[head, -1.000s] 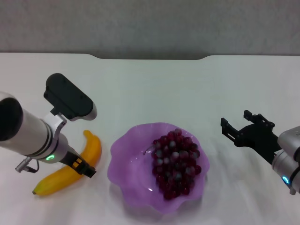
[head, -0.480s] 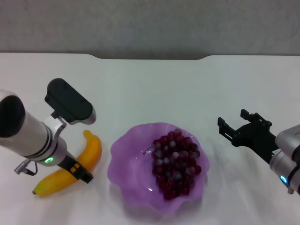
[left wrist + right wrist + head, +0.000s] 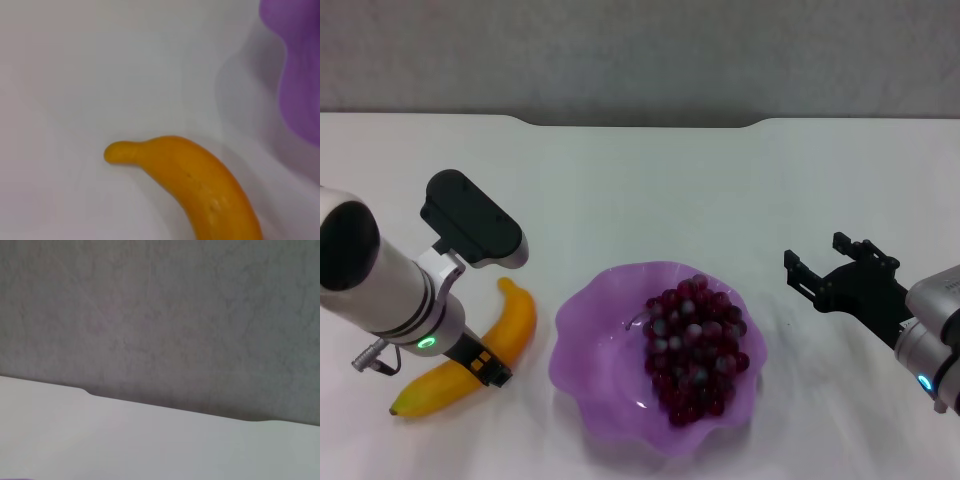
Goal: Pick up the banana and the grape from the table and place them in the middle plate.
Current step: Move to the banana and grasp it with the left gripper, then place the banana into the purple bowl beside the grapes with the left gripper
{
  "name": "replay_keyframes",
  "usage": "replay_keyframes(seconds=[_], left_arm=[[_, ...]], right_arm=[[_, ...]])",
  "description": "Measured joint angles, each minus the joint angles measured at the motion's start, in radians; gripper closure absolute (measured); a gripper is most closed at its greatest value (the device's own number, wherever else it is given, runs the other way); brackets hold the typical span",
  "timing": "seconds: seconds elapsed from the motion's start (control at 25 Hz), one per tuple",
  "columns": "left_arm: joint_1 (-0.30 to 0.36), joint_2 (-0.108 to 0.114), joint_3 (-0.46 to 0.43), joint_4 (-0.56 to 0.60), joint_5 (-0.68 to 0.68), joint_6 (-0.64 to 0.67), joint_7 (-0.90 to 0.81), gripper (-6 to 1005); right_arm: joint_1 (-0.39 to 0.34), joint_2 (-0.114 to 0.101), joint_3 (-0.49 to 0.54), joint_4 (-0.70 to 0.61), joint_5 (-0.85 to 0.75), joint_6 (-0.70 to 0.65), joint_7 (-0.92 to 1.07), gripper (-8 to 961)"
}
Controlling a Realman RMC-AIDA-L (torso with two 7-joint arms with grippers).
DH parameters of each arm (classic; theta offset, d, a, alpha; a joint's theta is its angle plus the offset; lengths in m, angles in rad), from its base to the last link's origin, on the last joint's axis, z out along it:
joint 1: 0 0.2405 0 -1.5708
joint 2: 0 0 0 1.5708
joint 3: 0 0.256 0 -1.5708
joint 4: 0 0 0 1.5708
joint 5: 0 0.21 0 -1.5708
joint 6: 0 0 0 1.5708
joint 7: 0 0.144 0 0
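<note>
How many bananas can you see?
1. The banana lies on the table, beside the middle plate on the robot's left, with the left gripper down over its middle. None shows among the grape bunch.

— Any lettering, brand or number to read on my gear or on what lies before me?
— None that I can make out; my arms carry no legible mark; the fruit and dish bear no label; 0 signs anywhere.
</note>
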Motion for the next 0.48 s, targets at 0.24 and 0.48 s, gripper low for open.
replay_keyframes(seconds=[0.24, 0.48], left_arm=[[0.000, 0.000, -0.007, -0.006, 0.000, -0.008, -0.006, 462], [0.056, 0.001, -0.113, -0.114, -0.018, -0.019, -0.013, 501]], right_arm=[[-0.001, 0.000, 0.000, 0.000, 0.000, -0.001, 0.000, 186], [-0.004, 0.001, 0.000, -0.004, 0.000, -0.001, 0.000, 186]])
